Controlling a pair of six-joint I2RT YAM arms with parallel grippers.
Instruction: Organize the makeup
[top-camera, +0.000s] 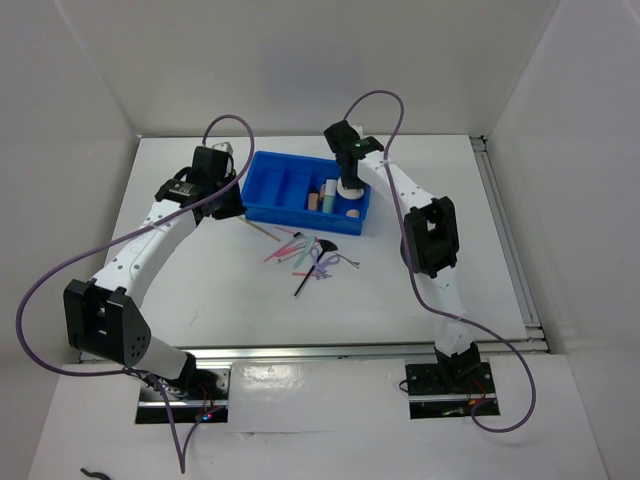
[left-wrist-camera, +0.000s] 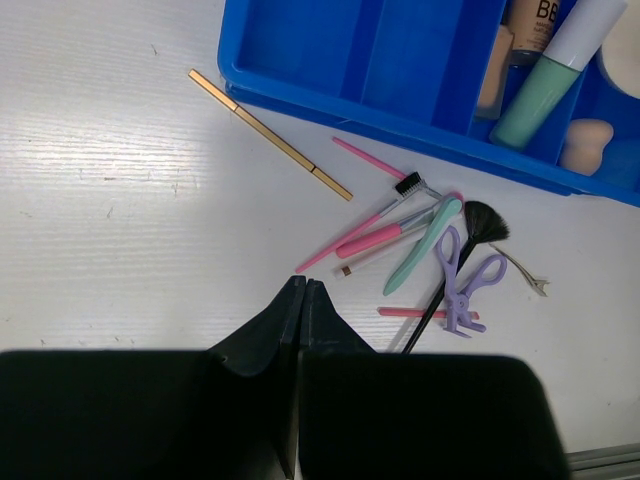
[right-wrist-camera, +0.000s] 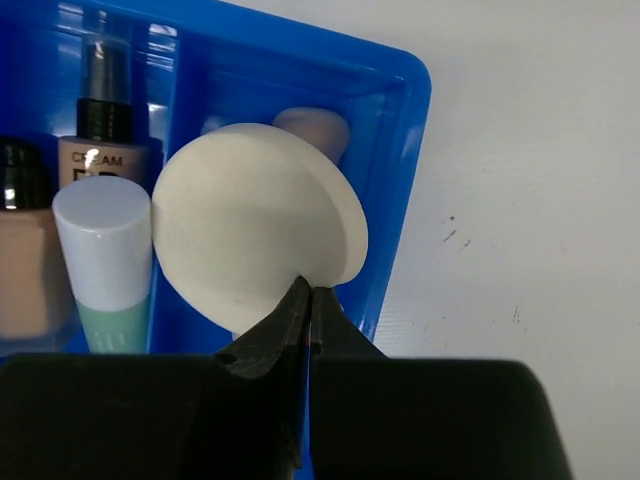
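White worktop (top-camera: 200, 290), as I see it remotely. Right end effector (right-wrist-camera: 306, 292): over the blue tray (top-camera: 270, 190), tips pinched on the rim of the round cream puff (right-wrist-camera: 250, 220). Left end effector (left-wrist-camera: 302, 285): tips together, empty, above the worktop near the pink and green sticks (left-wrist-camera: 375, 238) and black brush (left-wrist-camera: 480, 222), both outside the tray.

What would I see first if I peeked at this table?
The bright blue plastic compartment tray at the back of the white table grabs the eye first. Over its right end, the right gripper pinches a round cream puff by its edge. In front lies a jumble of thin pink and green sticks and a black fan brush.
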